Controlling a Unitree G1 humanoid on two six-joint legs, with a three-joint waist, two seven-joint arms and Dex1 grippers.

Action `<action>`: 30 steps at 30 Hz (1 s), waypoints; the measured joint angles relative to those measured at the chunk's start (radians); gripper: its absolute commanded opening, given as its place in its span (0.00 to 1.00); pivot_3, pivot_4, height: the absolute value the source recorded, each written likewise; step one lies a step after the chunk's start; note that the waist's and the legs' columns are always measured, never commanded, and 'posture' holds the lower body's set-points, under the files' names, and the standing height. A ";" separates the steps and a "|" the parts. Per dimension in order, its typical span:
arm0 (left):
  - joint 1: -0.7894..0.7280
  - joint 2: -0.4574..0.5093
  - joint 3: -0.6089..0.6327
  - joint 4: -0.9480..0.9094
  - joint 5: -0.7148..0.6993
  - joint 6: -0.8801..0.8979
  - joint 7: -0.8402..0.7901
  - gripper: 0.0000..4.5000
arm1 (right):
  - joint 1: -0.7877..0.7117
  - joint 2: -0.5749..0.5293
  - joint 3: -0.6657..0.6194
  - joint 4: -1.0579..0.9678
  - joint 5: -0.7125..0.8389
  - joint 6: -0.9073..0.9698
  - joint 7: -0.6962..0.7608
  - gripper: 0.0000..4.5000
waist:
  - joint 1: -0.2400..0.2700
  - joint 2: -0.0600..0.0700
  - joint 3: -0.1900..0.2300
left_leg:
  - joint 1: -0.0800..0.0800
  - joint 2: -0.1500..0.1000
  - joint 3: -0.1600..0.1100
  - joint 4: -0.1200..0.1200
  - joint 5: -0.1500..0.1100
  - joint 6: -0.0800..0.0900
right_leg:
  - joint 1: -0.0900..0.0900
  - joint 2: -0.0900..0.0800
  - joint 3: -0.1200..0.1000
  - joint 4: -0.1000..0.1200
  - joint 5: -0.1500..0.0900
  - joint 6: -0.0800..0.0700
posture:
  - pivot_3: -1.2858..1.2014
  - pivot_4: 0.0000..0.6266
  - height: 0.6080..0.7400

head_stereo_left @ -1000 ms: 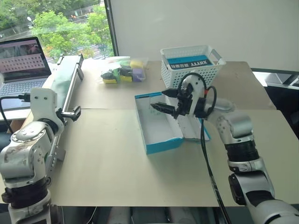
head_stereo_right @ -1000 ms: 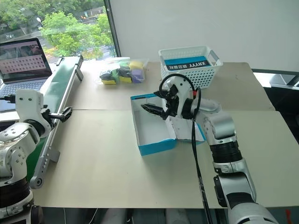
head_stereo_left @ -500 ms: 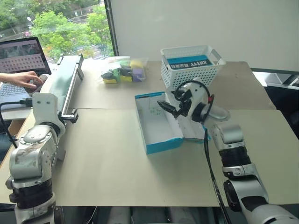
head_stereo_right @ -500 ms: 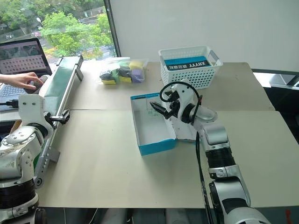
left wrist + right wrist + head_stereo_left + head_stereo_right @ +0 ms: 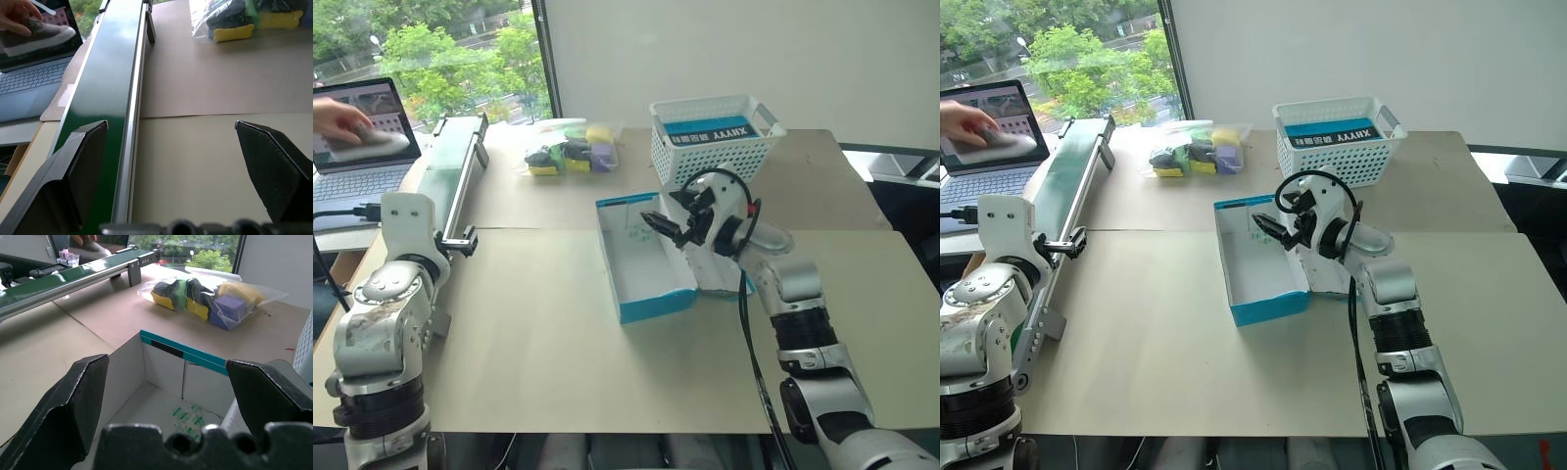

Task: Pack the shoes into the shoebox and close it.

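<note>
The shoebox [image 5: 644, 262] lies open at the middle of the table, bright blue outside, white and empty inside, its lid folded out flat to the right. My right gripper [image 5: 666, 225] hovers open over the box's right wall, fingers pointing across the cavity; the right wrist view looks into the white interior [image 5: 161, 406]. At the far left a person's hand holds one grey-brown shoe [image 5: 374, 143] with a pale sole in front of the laptop; it is also in the left wrist view [image 5: 41, 35]. My left gripper [image 5: 462, 238] stands open beside the green conveyor, nothing between its fingers.
A green belt conveyor [image 5: 448, 166] runs along the table's left side. A clear bag of yellow, purple and black items [image 5: 570, 152] lies behind the box. A white lattice basket [image 5: 713, 137] stands at the back right. A laptop [image 5: 357, 171] sits at far left.
A person's hand came in at the laptop and now holds a shoe up before the screen. My right arm's elbow sank a little; its gripper stays over the box. The left gripper kept still.
</note>
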 measured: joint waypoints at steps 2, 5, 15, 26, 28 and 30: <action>-0.003 0.000 0.000 0.000 0.005 -0.001 0.001 0.99 | -0.004 0.000 0.000 0.000 0.000 0.008 -0.002 1.00 | 0.000 0.000 0.000 | 0.000 0.000 0.000 0.000 0.000 0.000 | 0.000 0.000 0.000 0.000 0.000 0.000 | 0.52 0.24 1.00; -0.023 0.000 0.001 0.004 0.006 -0.005 0.001 0.99 | -0.021 -0.003 0.000 0.000 0.002 0.032 0.000 1.00 | 0.001 0.000 0.000 | 0.000 0.000 0.000 0.000 0.000 0.000 | 0.000 0.000 0.000 0.000 0.000 0.000 | 0.52 0.24 1.00; -0.048 0.033 -0.010 0.039 0.020 -0.079 -0.022 0.99 | -0.042 -0.006 0.000 -0.021 0.003 0.068 -0.001 1.00 | 0.000 0.000 0.000 | 0.000 0.000 0.000 0.000 0.000 0.000 | 0.000 0.000 0.000 0.000 0.000 0.000 | 0.52 0.24 1.00; -0.070 -0.017 0.067 0.194 0.024 -0.147 0.042 0.99 | -0.078 0.048 0.030 0.019 0.002 0.020 0.076 1.00 | -0.004 0.000 0.000 | 0.000 0.000 0.000 0.000 0.000 0.000 | 0.000 0.000 0.000 0.001 0.000 0.000 | 0.52 0.24 1.00; -0.058 -0.028 0.072 0.221 0.027 -0.175 0.056 0.99 | -0.093 0.053 0.053 0.040 -0.002 0.005 0.101 1.00 | -0.001 -0.001 0.000 | 0.000 0.000 0.000 0.000 0.000 0.000 | 0.000 0.000 0.000 0.001 0.000 0.000 | 0.52 0.24 1.00; -0.055 -0.032 0.093 0.240 0.028 -0.200 0.069 0.99 | -0.095 0.062 0.069 0.048 -0.005 -0.002 0.125 1.00 | 0.000 -0.001 -0.001 | 0.000 0.000 0.000 0.000 0.000 0.000 | 0.000 0.000 -0.001 0.001 0.000 0.000 | 0.52 0.24 1.00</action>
